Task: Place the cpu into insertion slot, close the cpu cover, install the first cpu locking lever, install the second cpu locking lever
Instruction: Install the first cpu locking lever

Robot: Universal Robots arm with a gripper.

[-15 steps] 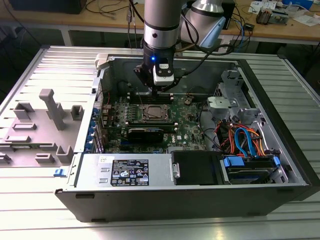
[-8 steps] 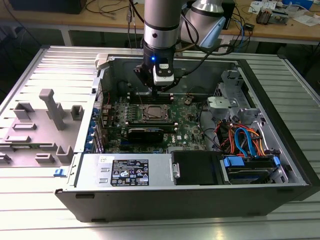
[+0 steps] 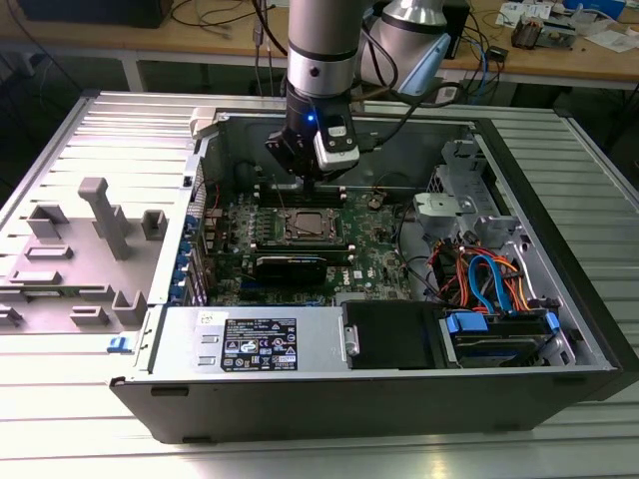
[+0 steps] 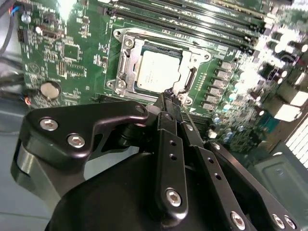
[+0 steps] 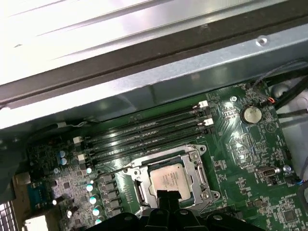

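Gripper (image 4: pixel 172 98), jaws closed on nothing, hangs over the motherboard (image 4: pixel 72 53); the cpu (image 4: pixel 156 72) lies seated in the insertion slot (image 3: pixel 285 226) just below its tips, silvery cpu cover (image 4: pixel 190 79) framing it.

An open computer case (image 3: pixel 589 329) lies on a ribbed metal table (image 3: pixel 300 449). Inside, a green board (image 3: pixel 374 254) carries long black memory slots (image 5: pixel 144 137) and a round coin battery (image 5: pixel 250 114). A long black card (image 3: pixel 290 266) stands near a labelled power supply (image 3: pixel 255 339). Orange and blue cables (image 3: pixel 484 279) bundle at the exterior view's right. A grey plastic fixture (image 3: pixel 95 239) sits on the table at that view's left, beside the case.
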